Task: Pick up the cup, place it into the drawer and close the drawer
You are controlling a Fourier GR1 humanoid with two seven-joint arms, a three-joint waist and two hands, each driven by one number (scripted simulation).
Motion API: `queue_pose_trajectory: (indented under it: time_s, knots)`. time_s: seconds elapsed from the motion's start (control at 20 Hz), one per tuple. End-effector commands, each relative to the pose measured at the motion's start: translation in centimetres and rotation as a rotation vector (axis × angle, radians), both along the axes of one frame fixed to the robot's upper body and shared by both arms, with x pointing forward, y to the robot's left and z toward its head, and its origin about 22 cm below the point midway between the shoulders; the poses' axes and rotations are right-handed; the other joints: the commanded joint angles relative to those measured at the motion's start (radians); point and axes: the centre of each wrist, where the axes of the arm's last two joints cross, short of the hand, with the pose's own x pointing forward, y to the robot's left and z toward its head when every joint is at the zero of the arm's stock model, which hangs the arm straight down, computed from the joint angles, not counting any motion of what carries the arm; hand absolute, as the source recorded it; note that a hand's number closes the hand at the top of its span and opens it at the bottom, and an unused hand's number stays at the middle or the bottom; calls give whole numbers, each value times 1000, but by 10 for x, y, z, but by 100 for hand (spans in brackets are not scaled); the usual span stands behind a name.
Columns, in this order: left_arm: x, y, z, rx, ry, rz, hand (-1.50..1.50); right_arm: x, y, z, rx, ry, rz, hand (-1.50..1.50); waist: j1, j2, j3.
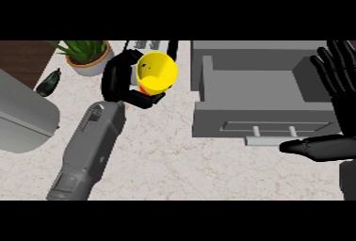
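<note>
A yellow cup [156, 71] lies tilted in my left hand [124, 77], whose black fingers curl round it; its open mouth faces the camera. The hand holds it above the counter, left of the grey drawer [261, 84], which stands pulled open with nothing inside. The drawer's front carries a pale bar handle [272, 139]. My right hand [338, 70] shows at the right edge beside the drawer, fingers straight and pointing up, thumb [316, 146] stretched out near the handle.
A potted green plant [87, 55] stands at the back left. A dark green cucumber [49, 82] lies beside it, next to a large grey rounded appliance [21, 115] at the left edge. The speckled counter [173, 164] spreads in front.
</note>
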Motion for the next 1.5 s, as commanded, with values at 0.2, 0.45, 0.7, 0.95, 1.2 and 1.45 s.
queue_pose_trajectory:
  time_s: [0.2, 0.45, 0.7, 0.95, 1.2, 1.45]
  knots:
    - [23, -66, 112, 76, -5, -37, 150, 3, -4, -6, 9, -7, -18, -150, -14, 6, 0]
    - [26, -100, 140, 118, 28, 13, 150, 2, -3, -16, -5, -9, -17, -150, -25, 10, 0]
    - [32, -136, 154, 205, 172, 42, 150, 15, 6, 0, 3, -25, 14, -150, -62, 18, 0]
    - [38, -134, 128, 305, 238, 116, 150, 5, 8, -3, 6, -41, 54, -150, -97, 28, 1]
    - [38, -144, 130, 423, 351, 30, 150, 21, 16, 4, 5, -46, 74, -150, -122, 34, 1]
    - [35, -133, 95, 504, 385, 7, 150, 23, 34, 16, 6, -66, 128, -150, -171, 45, 1]
